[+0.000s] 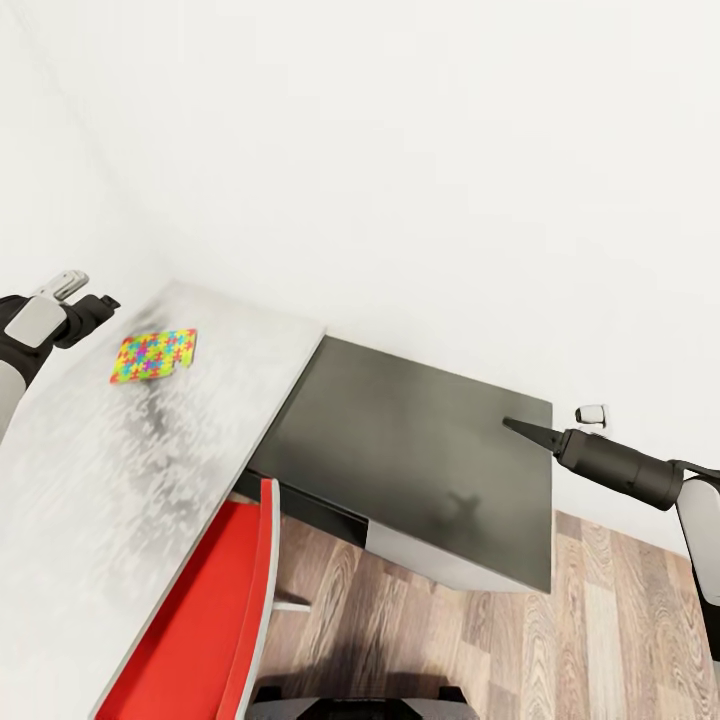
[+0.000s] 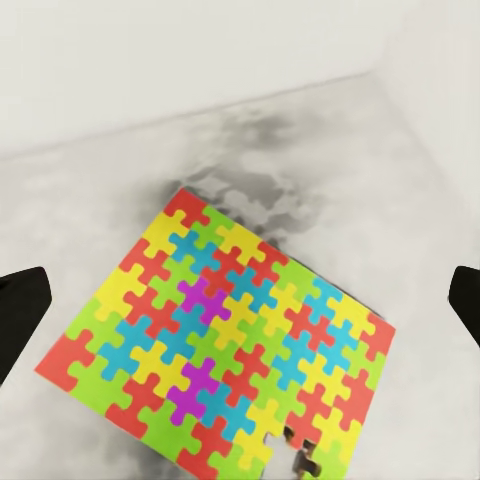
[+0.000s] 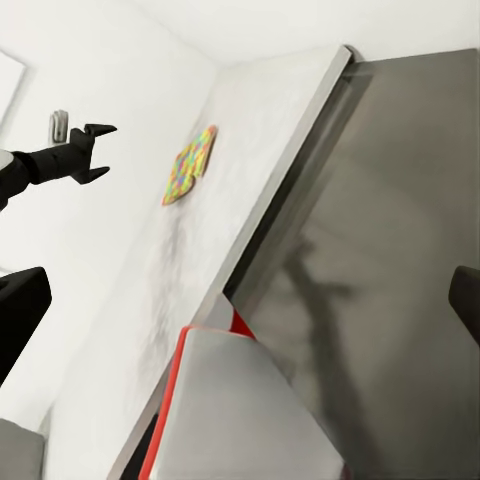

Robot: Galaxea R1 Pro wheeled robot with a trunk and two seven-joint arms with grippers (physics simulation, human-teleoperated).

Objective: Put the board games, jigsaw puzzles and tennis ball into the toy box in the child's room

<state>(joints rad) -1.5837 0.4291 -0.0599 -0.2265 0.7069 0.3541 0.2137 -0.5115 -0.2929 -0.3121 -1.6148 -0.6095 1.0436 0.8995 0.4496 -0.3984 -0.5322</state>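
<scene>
Left end effector [image 1: 100, 303]: at the far left of the head view, raised above the far-left part of the bench; its dark fingers point toward the puzzle. In the right wrist view [image 3: 98, 150] the fingers stand spread, nothing between them. In the left wrist view the two fingertips [image 2: 20, 310] sit wide apart at the picture's edges, the puzzle between them but farther off, not touched.
Jigsaw puzzle [image 1: 153, 355]: one thin square of interlocking yellow, green, red, blue and purple pieces, lying flat on the bench just right of the left end effector and near the wall. The left wrist view [image 2: 220, 335] shows a few pieces missing or loose at one corner. Also seen as a small bright patch in the right wrist view [image 3: 190, 165].
Bench [image 1: 120, 470]: pale grey mottled top, running from the lower left up to the wall.
Red chair [image 1: 215, 620]: pushed in beside the bench's right edge, white rim along its back.
Dark cabinet [image 1: 420, 460]: lower, dark-topped, butting against the bench's right end.
Right end effector [image 1: 520, 428]: over the cabinet's right part, holding nothing; how far its fingers are parted I cannot tell from the head view, though its own wrist view shows fingertips [image 3: 20, 320] at opposite edges, wide apart.
Floor [image 1: 600, 620]: wood planks, lower right.
</scene>
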